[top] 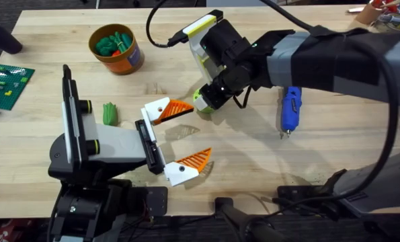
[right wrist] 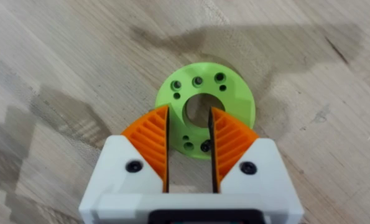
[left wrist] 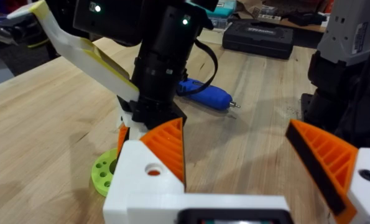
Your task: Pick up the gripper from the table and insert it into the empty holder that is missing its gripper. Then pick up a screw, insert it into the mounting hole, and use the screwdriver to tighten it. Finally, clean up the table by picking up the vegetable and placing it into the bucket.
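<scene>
While the right end effector (right wrist: 189,134) hangs directly above the green disc (right wrist: 204,106), its two orange pads stand narrow, with a slim gap between them and nothing gripped. In the wrist view the pads overlap the disc's near edge and flank its centre hole; whether they touch the disc cannot be told. The disc (top: 203,102) lies flat on the surface (top: 253,161) near mid-table, so the coming move is judged to be a straight descent, not a sideways reach.

The left end effector (top: 186,138) is spread wide and empty, just left of the disc and near it; the right arm is nearer. The screwdriver (top: 291,107) lies right of the disc, long axis running near to far, bit toward the near edge. The vegetable (top: 109,112) lies at left, near the bucket (top: 115,48).
</scene>
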You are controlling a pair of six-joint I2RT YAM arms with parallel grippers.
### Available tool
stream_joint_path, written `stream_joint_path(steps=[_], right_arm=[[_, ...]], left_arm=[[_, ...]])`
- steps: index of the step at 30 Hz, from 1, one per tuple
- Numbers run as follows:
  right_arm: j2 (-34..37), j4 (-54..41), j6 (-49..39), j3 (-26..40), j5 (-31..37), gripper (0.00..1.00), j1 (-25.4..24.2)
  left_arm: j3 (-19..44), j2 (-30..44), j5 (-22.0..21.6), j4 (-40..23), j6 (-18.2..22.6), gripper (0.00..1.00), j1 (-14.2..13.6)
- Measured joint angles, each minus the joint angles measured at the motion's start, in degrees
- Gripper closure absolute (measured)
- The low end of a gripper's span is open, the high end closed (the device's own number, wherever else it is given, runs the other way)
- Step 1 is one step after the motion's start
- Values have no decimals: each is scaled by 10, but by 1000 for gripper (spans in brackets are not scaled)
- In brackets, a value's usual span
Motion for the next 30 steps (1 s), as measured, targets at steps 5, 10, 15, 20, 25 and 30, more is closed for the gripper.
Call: stream_joint_path(steps=[5, 10, 15, 20, 25, 30], right_arm=[[0, -4, 0, 0, 0, 672, 0], [0, -4, 0, 0, -1, 672, 0], [-4, -11, 0, 0, 0, 672, 0], [-29, -22, 0, 0, -1, 672, 0], [-45, -33, 0, 0, 2, 672, 0], [-45, -35, -1, 0, 2, 672, 0]], left_arm=[[0, 0, 0, 2, 0, 12, 0], [0, 1, 0, 2, 0, 12, 0], [0, 1, 0, 2, 0, 12, 0], [0, 1, 0, 2, 0, 12, 0], [0, 1, 0, 2, 0, 12, 0], [0, 1, 0, 2, 0, 12, 0]])
